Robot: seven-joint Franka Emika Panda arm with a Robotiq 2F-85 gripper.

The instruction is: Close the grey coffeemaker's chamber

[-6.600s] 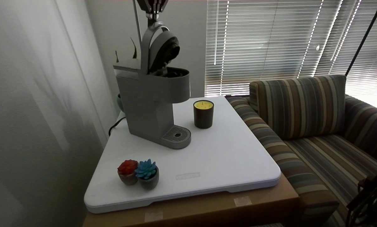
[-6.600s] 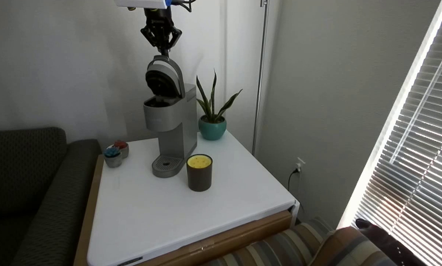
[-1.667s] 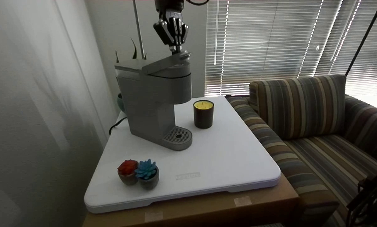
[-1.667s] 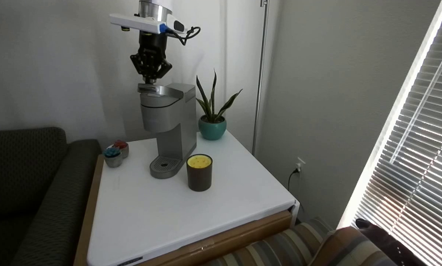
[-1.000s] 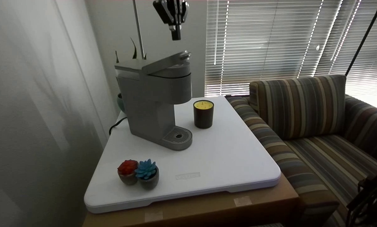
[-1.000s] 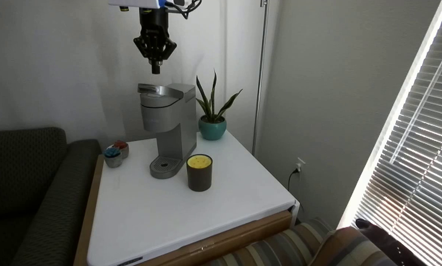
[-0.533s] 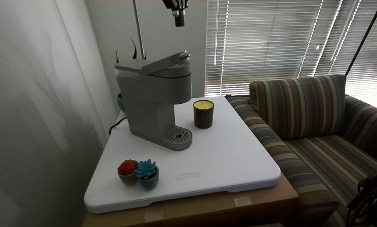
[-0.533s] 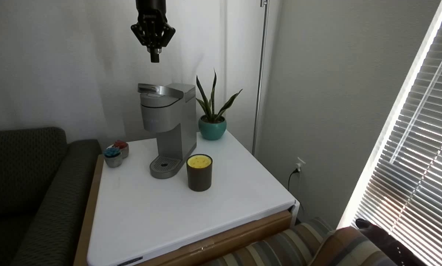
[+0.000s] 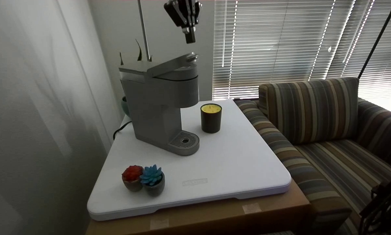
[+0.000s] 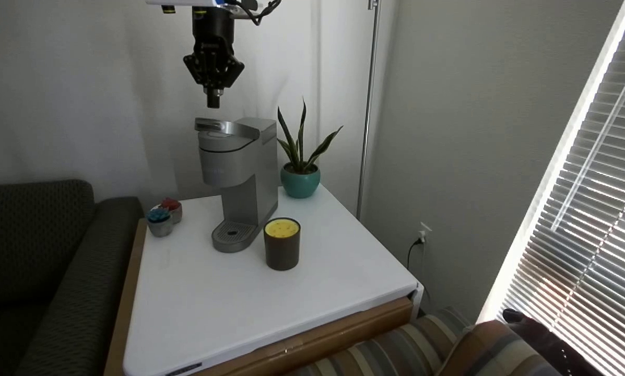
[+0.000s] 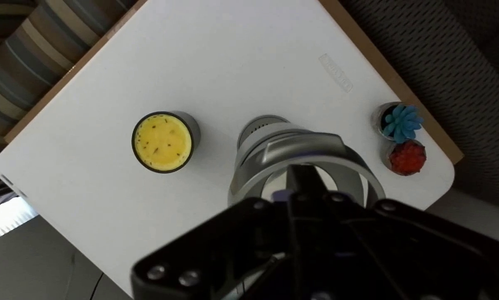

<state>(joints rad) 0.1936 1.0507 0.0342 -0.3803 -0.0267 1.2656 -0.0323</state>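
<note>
The grey coffeemaker (image 9: 156, 107) stands upright on the white table and also shows in an exterior view (image 10: 267, 177). Its chamber lid (image 9: 180, 74) is down on the body, with a thin dark seam beneath it. The lid's handle (image 9: 169, 65) slants upward to the front, its front end a little above the lid; it also shows in the wrist view (image 11: 303, 150). My gripper (image 9: 190, 37) is shut and empty, hanging a short way above the handle's front end. In the wrist view the fingertips (image 11: 305, 173) overlap the handle. The inner pod holder is hidden.
A dark jar with yellow wax (image 9: 211, 118) stands beside the drip base (image 9: 185, 143). Two small potted succulents (image 9: 152, 179) sit near one table edge. A snake plant in a teal pot (image 10: 300, 180) is behind the machine. Striped and dark sofas flank the table.
The lid has swung from raised to down on the body. My gripper, earlier touching the handle, has risen off it and over the last half second has come down somewhat.
</note>
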